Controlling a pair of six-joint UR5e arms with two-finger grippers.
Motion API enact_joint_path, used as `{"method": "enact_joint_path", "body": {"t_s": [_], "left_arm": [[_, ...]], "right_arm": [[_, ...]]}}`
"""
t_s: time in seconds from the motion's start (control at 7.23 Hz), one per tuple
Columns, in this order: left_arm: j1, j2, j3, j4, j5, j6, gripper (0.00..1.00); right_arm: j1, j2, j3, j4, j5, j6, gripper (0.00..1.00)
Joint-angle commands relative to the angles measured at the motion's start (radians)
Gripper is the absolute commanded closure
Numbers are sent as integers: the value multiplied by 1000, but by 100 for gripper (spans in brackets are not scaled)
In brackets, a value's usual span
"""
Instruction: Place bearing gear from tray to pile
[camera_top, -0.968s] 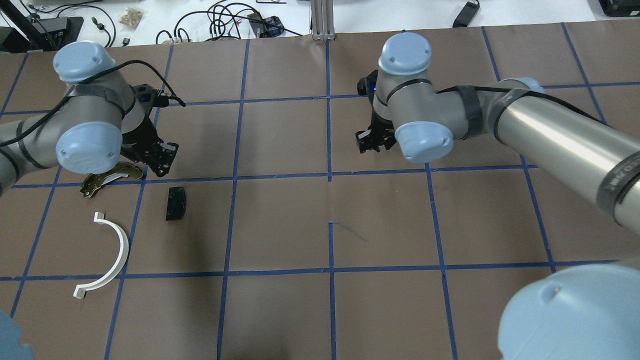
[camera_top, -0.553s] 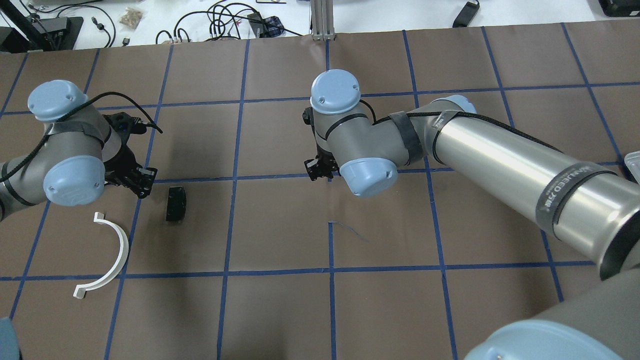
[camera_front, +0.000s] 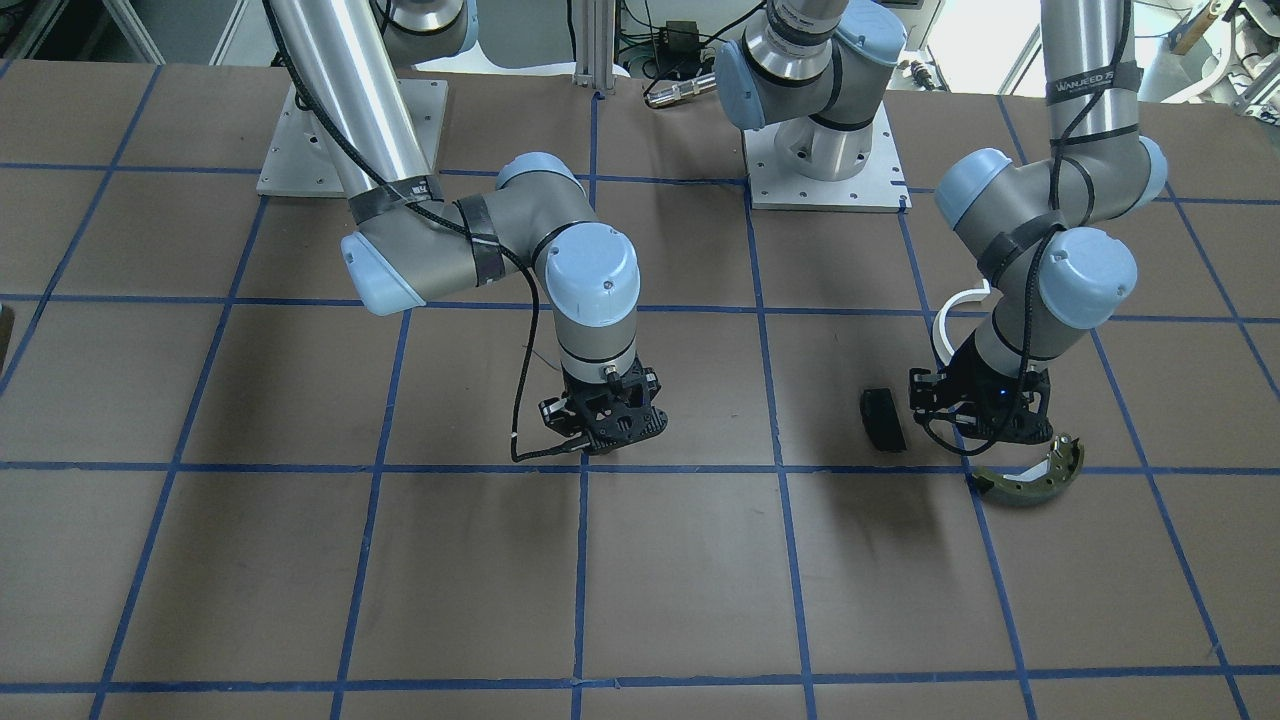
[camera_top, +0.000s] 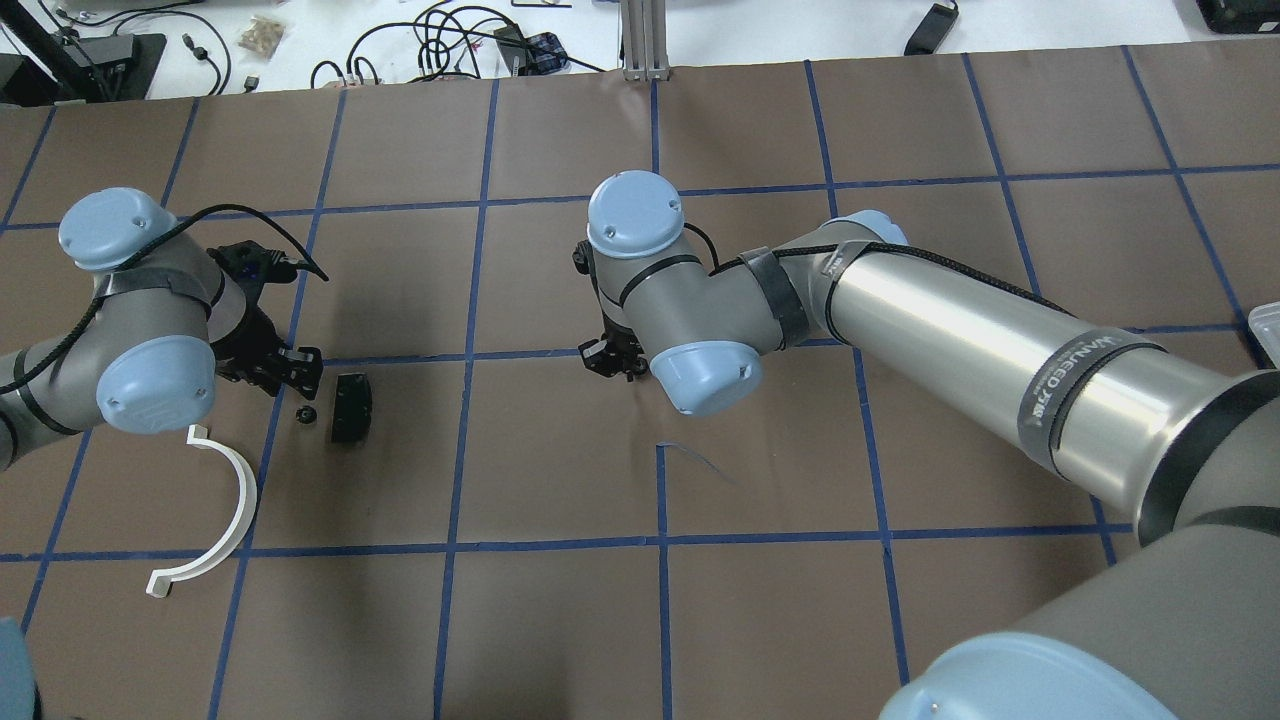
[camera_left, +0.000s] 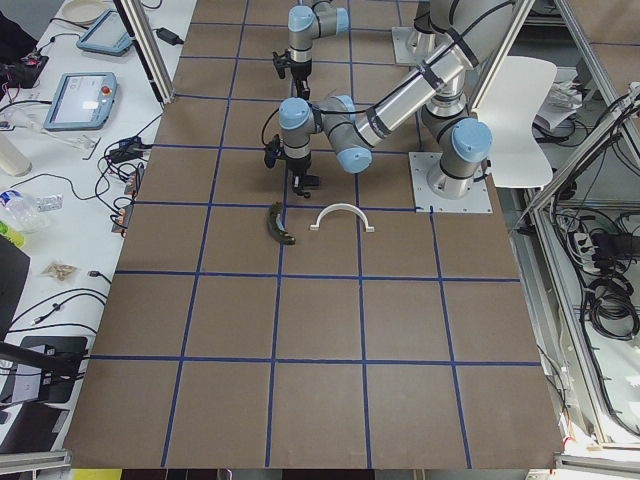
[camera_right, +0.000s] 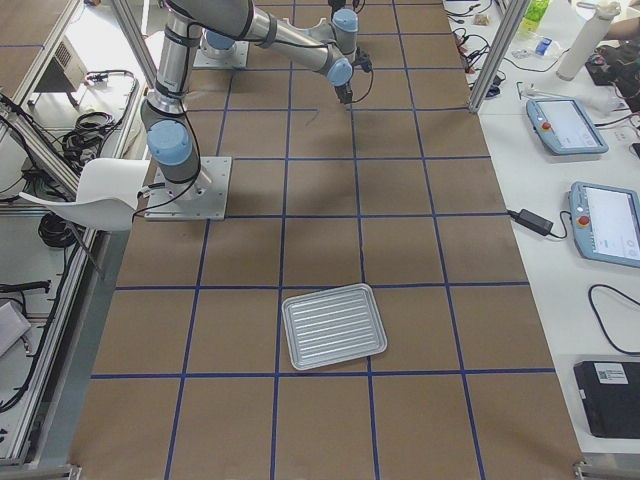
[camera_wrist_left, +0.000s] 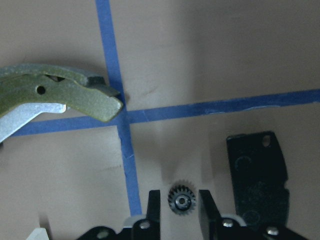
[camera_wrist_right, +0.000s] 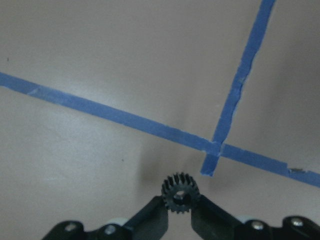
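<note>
My right gripper (camera_top: 610, 360) is opening around a small black bearing gear (camera_wrist_right: 180, 193), low over the table's middle, near a tape crossing. A second small black gear (camera_top: 306, 414) lies on the table in the pile, next to the black brake pad (camera_top: 351, 407). My left gripper (camera_top: 290, 372) hovers over that gear, open, with a finger on each side of it in the left wrist view (camera_wrist_left: 181, 199). The white half-ring (camera_top: 225, 500) lies nearer the robot. The olive-green brake shoe (camera_front: 1025, 483) is hidden under my left arm in the overhead view.
The ribbed metal tray (camera_right: 334, 326) lies far to the robot's right, with nothing showing in it. Blue tape lines grid the brown table. Cables and devices lie beyond the far edge (camera_top: 450, 40).
My right arm has swung left towards the pile with its gear. My left arm has moved nearer the robot, over the brake shoe. A gear now lies beside the black pad.
</note>
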Motion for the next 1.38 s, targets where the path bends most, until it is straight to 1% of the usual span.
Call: {"method": "enact_joint_path", "body": {"t_s": [0.0, 0.14, 0.28, 0.41, 0.69, 0.83, 0.97, 1.11, 1.24], "left_arm": [[-16, 14, 15, -12, -2, -12, 0], [-26, 23, 33, -15, -11, -29, 0], [-57, 34, 61, -66, -70, -67, 0], [-94, 40, 98, -126, -85, -148, 0], [-248, 37, 109, -130, -86, -371, 0], [-343, 31, 112, -113, -79, -485, 0], [-443, 13, 128, -78, -79, -585, 0], [-524, -30, 151, -59, -79, -638, 0], [-596, -77, 182, -55, -80, -752, 0]], "right_arm": [[-13, -12, -4, -9, -12, -6, 0], [-38, -51, 2, -3, -17, -26, 0], [-105, -96, 5, 32, -48, -67, 0], [-204, -148, 7, 113, -57, -142, 0], [-390, -258, 10, 234, -59, -188, 0], [-464, -304, 8, 342, -59, -222, 0], [-519, -367, 8, 438, -60, -225, 0], [-556, -431, 2, 522, -63, -225, 0], [-564, -503, -5, 599, -100, -221, 0]]}}
